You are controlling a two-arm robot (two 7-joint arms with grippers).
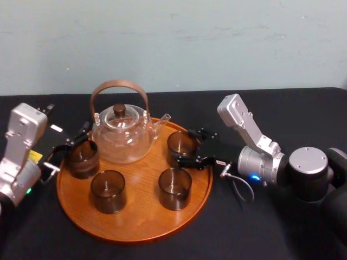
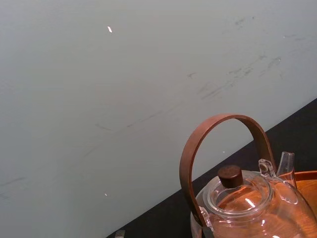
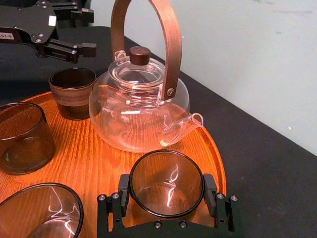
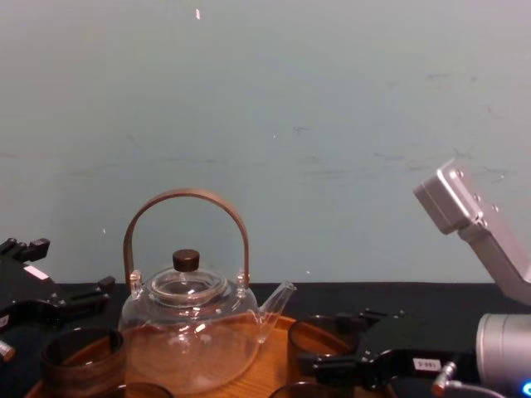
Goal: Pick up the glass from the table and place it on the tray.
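The round wooden tray [image 1: 135,225] lies on the black table [image 1: 260,227] and carries a glass teapot [image 1: 122,138] and several dark glasses. My right gripper [image 1: 188,147] reaches in from the right. Its pads [image 3: 124,191] press both sides of the glass [image 3: 166,181] at the tray's right rear, by the spout. That glass [image 1: 180,144] stands upright on the tray [image 3: 99,163]. My left gripper [image 1: 68,150] is open at the tray's left edge, just outside another glass [image 1: 82,158]. The left gripper [image 3: 85,29] hangs behind that glass [image 3: 72,91], apart from it.
Two more glasses [image 1: 108,190] [image 1: 174,187] stand on the front half of the tray. The teapot's tall wooden handle [image 1: 119,86] rises between the two grippers. A pale wall [image 1: 173,38] runs behind the table. Bare black cloth lies to the right of the tray.
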